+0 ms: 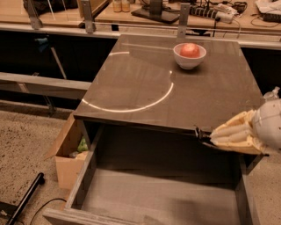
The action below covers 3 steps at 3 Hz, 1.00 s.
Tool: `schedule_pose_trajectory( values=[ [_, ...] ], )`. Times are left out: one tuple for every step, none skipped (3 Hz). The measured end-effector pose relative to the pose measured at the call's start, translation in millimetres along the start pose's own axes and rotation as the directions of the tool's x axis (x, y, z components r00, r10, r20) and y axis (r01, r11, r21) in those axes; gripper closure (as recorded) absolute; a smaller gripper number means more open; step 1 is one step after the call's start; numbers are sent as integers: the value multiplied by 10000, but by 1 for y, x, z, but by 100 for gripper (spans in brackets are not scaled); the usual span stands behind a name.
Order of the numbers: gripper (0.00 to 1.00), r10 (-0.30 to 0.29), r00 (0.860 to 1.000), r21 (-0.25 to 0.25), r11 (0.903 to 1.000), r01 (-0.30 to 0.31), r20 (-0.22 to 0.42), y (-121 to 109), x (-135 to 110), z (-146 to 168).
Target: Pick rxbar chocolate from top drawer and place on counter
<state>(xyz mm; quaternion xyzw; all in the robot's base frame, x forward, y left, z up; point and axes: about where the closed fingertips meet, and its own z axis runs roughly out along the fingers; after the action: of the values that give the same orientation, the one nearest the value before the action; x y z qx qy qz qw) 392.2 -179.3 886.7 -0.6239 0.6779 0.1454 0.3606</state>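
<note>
The top drawer [158, 197] stands pulled open under the counter [140, 83], and its grey bottom is bare. My gripper [210, 135] is at the right, level with the counter's front edge and above the drawer's back right part. Its tan fingers [230, 132] lie close together and point left. They are shut on a small dark piece that sticks out at their tips, the rxbar chocolate [201, 133]. Most of the bar is hidden between the fingers.
A white bowl [189, 59] with a red apple [189, 49] stands at the back of the counter. A tan cardboard box [66, 154] sits on the floor left of the drawer. A black pole [24, 200] lies at lower left. A light wooden desk [131, 13] runs behind.
</note>
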Motion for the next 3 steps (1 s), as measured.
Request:
schedule_pose_trajectory(
  values=[
    [100,-1059,9939,195,9941,1066,-317,-36,-29,-10],
    [100,-2123,9758,531,9752,2150,-518,-69,-49,5],
    [100,-2832,9563,1006,9518,2896,-733,-100,-55,33]
  ],
)
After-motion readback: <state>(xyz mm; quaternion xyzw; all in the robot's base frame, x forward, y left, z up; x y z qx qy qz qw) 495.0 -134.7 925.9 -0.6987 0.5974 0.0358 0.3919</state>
